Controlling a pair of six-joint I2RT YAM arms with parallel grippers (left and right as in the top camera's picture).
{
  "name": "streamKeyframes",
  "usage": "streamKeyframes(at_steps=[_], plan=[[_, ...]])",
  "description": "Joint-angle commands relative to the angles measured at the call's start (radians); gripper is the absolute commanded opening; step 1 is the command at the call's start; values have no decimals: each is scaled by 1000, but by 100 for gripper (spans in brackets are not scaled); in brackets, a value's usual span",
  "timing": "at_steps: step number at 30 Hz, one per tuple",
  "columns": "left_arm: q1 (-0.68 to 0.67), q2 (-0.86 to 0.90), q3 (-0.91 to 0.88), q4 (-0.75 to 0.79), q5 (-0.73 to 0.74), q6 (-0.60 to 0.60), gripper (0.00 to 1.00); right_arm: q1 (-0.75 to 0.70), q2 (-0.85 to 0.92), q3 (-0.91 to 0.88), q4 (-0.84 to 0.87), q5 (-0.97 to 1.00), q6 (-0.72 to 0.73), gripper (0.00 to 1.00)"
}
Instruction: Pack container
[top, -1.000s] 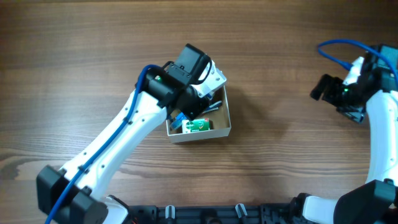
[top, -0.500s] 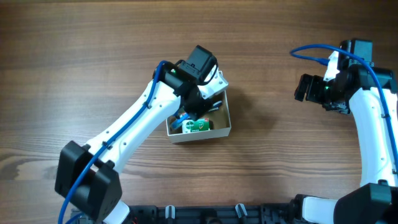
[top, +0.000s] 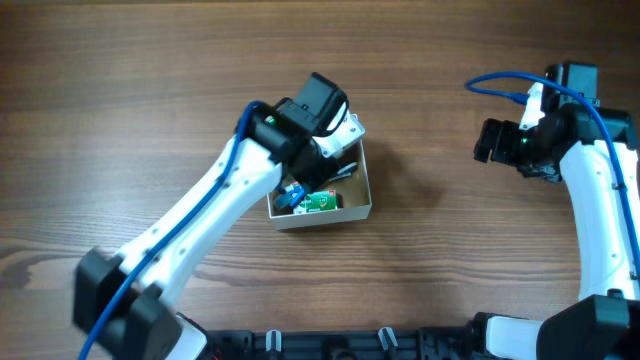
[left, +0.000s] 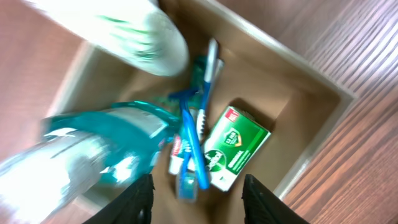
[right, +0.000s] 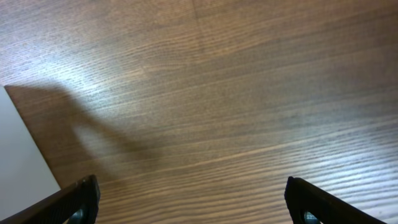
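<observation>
The container is a small square box with white walls and a tan inside, at mid-table. In the left wrist view its wall frames a green carton, a blue toothbrush, a teal bottle and a white tube. The green carton also shows from overhead. My left gripper hangs open just above these items and holds nothing; from overhead the arm hides its fingers. My right gripper is open and empty over bare wood at the far right, and its fingertips show in the right wrist view.
The wooden table surrounds the box. A flat white shape lies at the left edge of the right wrist view. The blue cable loops above the right arm.
The right arm swung left from the table's right edge, then held still. The left arm's elbow shifted while its wrist stayed over the box.
</observation>
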Motion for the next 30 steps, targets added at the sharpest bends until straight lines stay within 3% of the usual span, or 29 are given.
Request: streamKeyframes(at_steps=[1, 7, 11, 17, 23, 30], plan=[[9, -156, 6, 2, -142, -48, 58, 68, 1, 8, 21, 35, -29, 100], [140, -209, 6, 37, -189, -227, 100, 218, 1, 12, 100, 38, -74, 100], [279, -195, 6, 60, -181, -417, 100, 281, 1, 12, 201, 37, -72, 100], [428, -185, 6, 82, -102, -581, 100, 285, 1, 12, 286, 29, -97, 100], [486, -187, 6, 58, -103, -586, 100, 285, -49, 12, 241, 38, -10, 100], [455, -301, -40, 24, -103, -563, 100, 285, -262, -5, 194, 112, 39, 100]])
